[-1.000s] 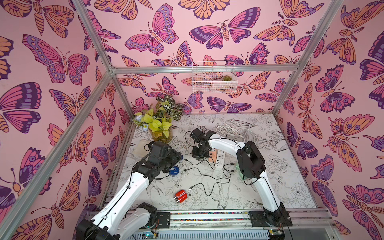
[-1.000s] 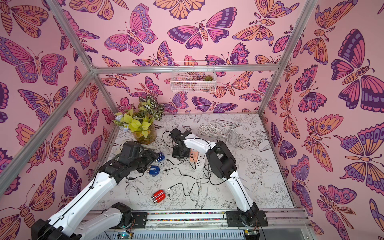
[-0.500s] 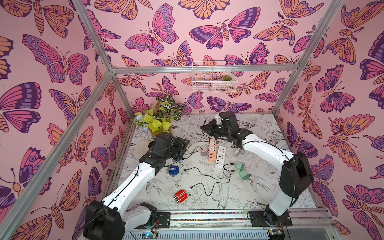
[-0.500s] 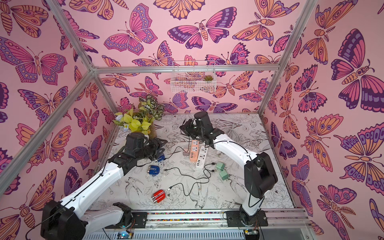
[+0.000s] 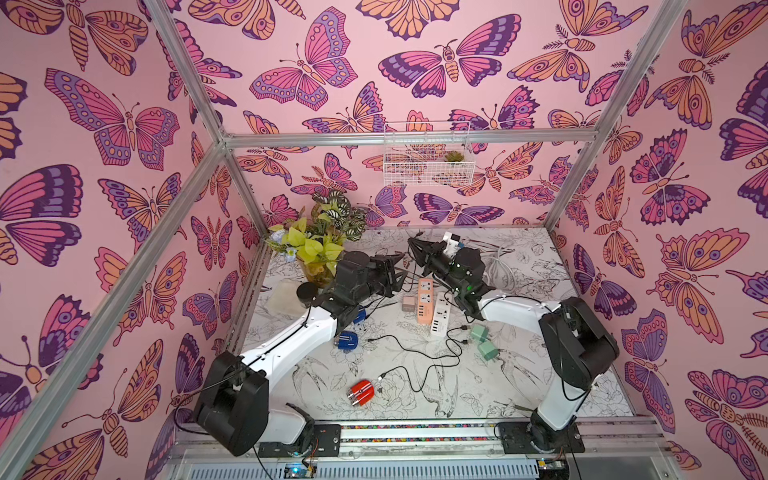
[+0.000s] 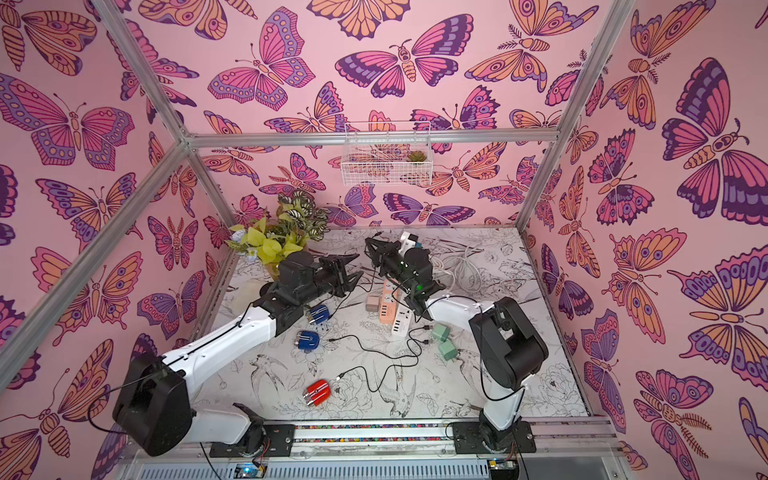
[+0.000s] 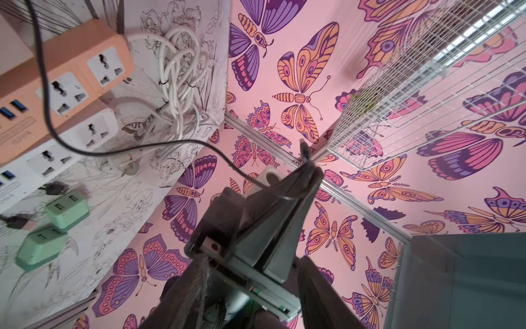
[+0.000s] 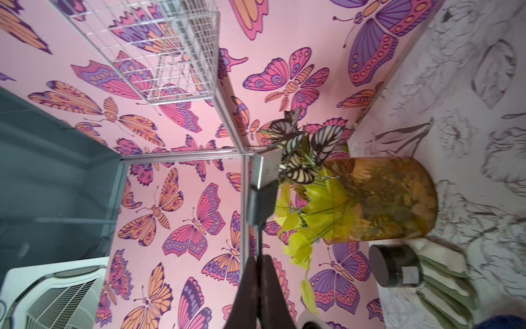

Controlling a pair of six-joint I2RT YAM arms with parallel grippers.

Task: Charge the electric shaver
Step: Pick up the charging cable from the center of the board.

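the right pincer (image 8: 259, 263) was pinched shut on a thin black cable (image 8: 258, 242), and the cable's metal plug (image 8: 266, 171) stuck out past its tips. in both top views this pincer was raised over the back of the table (image 5: 540, 386), close to the left pincer (image 5: 400, 269). the left pincer's jaws stood apart with nothing between them.

the red shaver (image 5: 360, 392) lay on the near part of the table, well apart from both pincers, with a loose cable end (image 5: 380, 377) just beside it. a blue shaver (image 5: 347, 341) lay beside the left arm, and a second blue shaver (image 5: 359, 316) was partly hidden under that arm.

the table top was white, printed with black line drawings of flowers, leaves and birds. near its middle an orange power strip (image 5: 424, 301) and a white power strip (image 5: 441, 313) lay side by side. two green chargers (image 5: 479, 332) sat near the white one. a bundle of white cord (image 5: 498, 266) lay toward the back right. a leafy plant in an amber glass vase (image 8: 381, 199) filled the back left corner, and a black-lidded jar (image 5: 306, 293) stood near it.

the walls (image 5: 124, 124) were pink and covered in large purple and orange butterflies. silver metal bars (image 5: 407, 139) framed them. a white wire basket (image 5: 428, 162) hung on the back wall and held a small green plant (image 5: 453, 156).
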